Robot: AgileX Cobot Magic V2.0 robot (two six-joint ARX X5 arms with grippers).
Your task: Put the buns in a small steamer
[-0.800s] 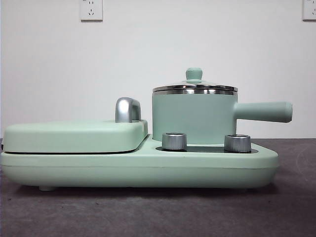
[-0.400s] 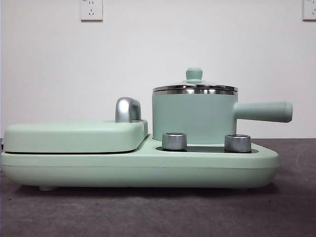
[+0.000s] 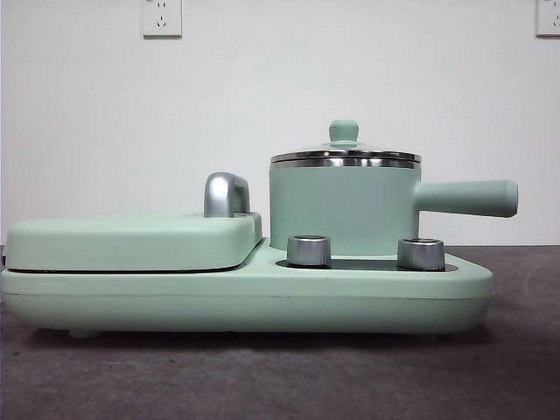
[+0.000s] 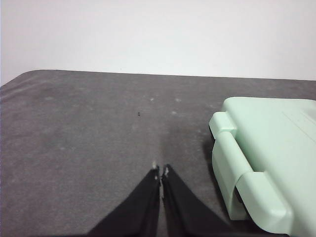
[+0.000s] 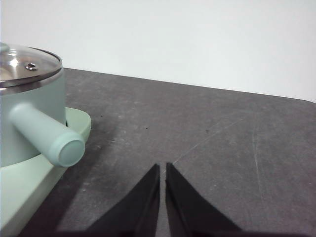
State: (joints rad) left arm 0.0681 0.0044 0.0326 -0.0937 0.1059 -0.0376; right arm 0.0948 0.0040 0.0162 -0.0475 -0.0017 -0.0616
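The small steamer (image 3: 343, 208) is a mint-green pot with a steel rim, a glass lid with a green knob (image 3: 344, 131) and a long straight handle (image 3: 465, 198). It stands closed on the right side of the green cooker base (image 3: 245, 297). The right wrist view shows the small steamer (image 5: 27, 116) beside my right gripper (image 5: 163, 168), which is shut over bare table. My left gripper (image 4: 161, 172) is shut too, hovering over the table beside the griddle's hinge. No buns are in view. Neither arm appears in the front view.
A flat mint-green lidded griddle (image 3: 131, 241) with a chrome handle fills the base's left half. Two steel dials (image 3: 309, 250) sit at the front of the base. Dark grey tabletop (image 5: 207, 133) surrounds the appliance.
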